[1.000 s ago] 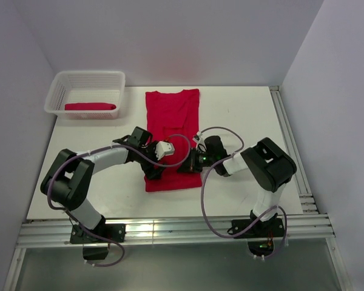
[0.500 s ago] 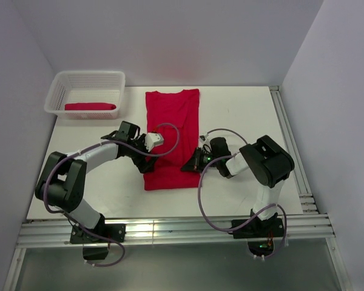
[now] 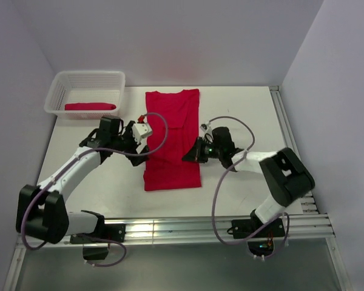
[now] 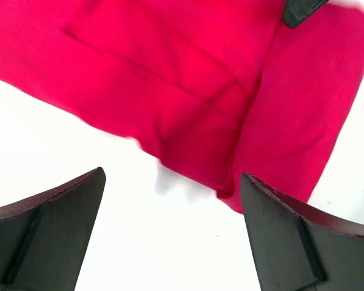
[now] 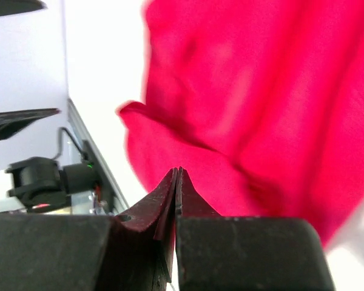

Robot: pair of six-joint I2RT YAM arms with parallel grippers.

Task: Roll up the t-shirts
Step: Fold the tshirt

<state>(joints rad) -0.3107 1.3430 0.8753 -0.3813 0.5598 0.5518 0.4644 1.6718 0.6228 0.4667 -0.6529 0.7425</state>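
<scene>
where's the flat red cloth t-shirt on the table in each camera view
top external: the flat crimson-red cloth t-shirt lies mid-table, running lengthwise away from the arm bases.
left wrist: it fills the top of the picture, beyond the left gripper.
right wrist: it fills the upper right, beyond the right gripper.
shared landmark: the white table bordering the shirt's edge.

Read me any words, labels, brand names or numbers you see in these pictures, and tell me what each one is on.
No text can be read in any view.
The t-shirt spread on the table is plain red, no print.
The red bundle in the basket shows no label, and neither does the basket.
</scene>
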